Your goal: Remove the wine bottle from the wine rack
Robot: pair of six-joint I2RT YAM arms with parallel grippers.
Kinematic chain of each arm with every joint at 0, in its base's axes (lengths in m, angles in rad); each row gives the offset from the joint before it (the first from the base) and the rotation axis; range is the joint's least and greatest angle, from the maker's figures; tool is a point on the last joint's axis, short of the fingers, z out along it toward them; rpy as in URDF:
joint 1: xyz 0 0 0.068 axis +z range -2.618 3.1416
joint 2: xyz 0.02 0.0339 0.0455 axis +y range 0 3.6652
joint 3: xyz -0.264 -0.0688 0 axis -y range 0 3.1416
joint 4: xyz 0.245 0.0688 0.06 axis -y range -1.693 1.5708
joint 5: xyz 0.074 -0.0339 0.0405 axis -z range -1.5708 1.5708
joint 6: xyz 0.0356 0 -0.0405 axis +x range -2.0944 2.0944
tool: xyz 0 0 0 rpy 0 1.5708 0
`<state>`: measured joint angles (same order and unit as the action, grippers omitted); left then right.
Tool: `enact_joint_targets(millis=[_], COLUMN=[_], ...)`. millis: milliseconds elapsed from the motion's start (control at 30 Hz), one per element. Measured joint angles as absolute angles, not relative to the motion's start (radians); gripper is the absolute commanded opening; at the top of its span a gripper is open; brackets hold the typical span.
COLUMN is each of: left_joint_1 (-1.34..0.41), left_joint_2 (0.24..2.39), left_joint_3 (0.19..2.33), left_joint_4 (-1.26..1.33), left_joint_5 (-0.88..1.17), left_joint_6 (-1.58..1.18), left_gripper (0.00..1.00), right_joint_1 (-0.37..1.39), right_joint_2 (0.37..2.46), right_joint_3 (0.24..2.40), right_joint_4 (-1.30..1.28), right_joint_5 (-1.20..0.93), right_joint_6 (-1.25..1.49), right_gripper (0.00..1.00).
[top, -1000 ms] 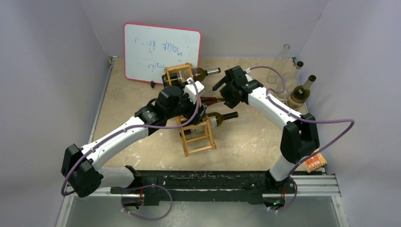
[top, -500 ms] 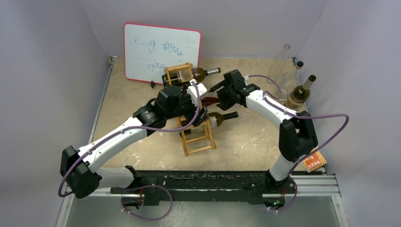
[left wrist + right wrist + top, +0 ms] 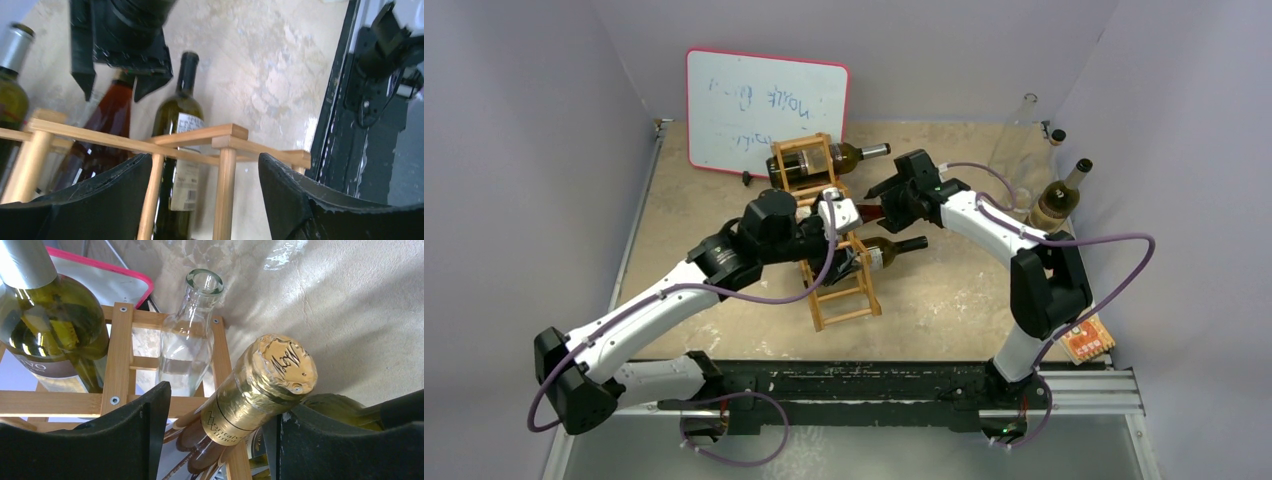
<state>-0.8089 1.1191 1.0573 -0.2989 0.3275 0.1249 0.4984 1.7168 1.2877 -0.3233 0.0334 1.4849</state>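
The wine bottle (image 3: 270,370) lies in the wine rack (image 3: 195,136), right gripper (image 3: 220,405) loose around its gold neck, left gripper (image 3: 205,160) wide astride the frame; the pull-out is not yet done.

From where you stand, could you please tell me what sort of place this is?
Probably a robotics test cell, not a cellar or kitchen: plain grey walls box in a table, two arms are bolted to a rail at its near edge, and a scribbled whiteboard leans at the back.
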Motion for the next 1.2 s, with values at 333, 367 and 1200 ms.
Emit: enact_joint_targets(millis=[333, 367, 1200], left_joint_1=[-0.822, -0.822, -0.848], left_joint_2=[1.230, 1.230, 1.228], left_joint_3=[1.068, 1.068, 1.068], left_joint_4=[-0.440, -0.440, -0.444], left_joint_5=[0.303, 0.300, 0.251], left_joint_6=[0.191, 0.195, 0.221], left_gripper=[0.64, 0.63, 0.36], right_joint_1=[0.498, 0.498, 0.408], right_joint_2=[1.717, 1.717, 1.570], right_joint_3=[1.287, 1.286, 1.085], right_joint_4=[-0.330, -0.330, -0.171], right_joint_5=[0.030, 0.030, -0.016], right_joint_6=[1.507, 1.509, 1.652], right_gripper=[0.54, 0.52, 0.00])
